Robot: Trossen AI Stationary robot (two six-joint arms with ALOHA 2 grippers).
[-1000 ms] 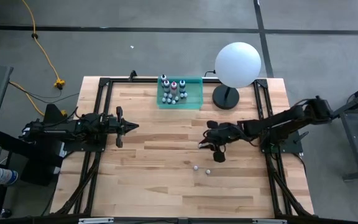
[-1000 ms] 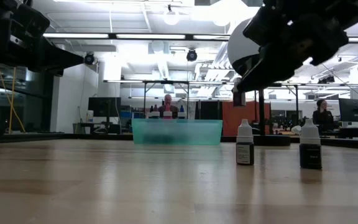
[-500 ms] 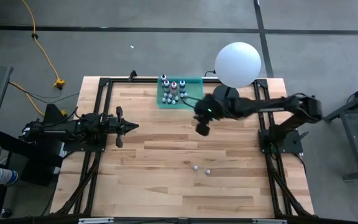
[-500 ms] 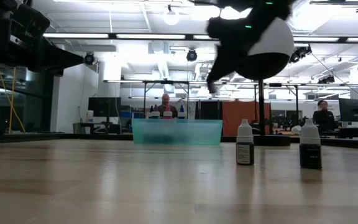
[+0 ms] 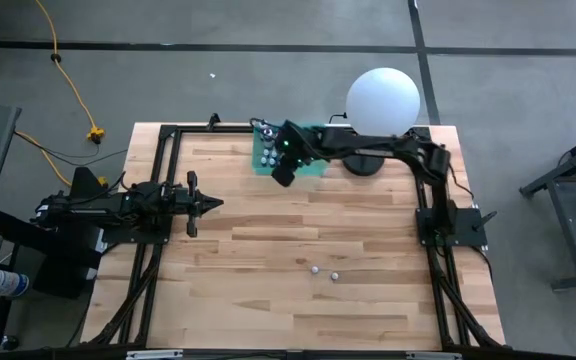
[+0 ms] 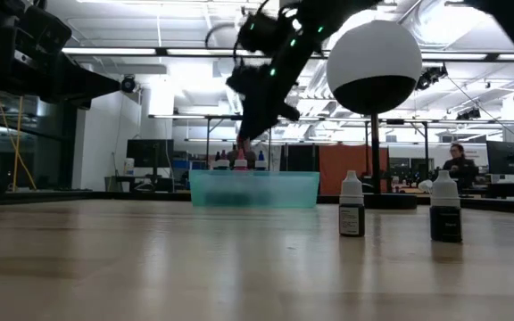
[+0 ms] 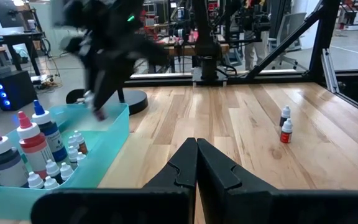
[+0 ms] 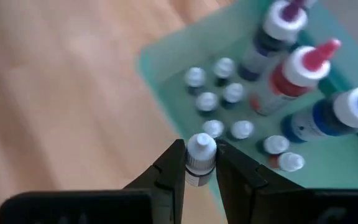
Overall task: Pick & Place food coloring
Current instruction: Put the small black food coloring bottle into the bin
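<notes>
the placing step is under way: the right end effector (image 8: 201,167) is gripping one small white-capped bottle (image 8: 200,155) between narrowly parted fingers, hanging over the near edge of the teal tray (image 5: 313,166). next it is going to need lowering into a free gap among the bottles, then letting go. the left end effector (image 7: 196,163) is waiting fully closed and empty, well left of the tray. counting: two small bottles (image 5: 324,271) are standing on the surface nearer than the tray; inside the tray are four tall bottles (image 8: 297,65) and about nine small ones (image 8: 222,104).
</notes>
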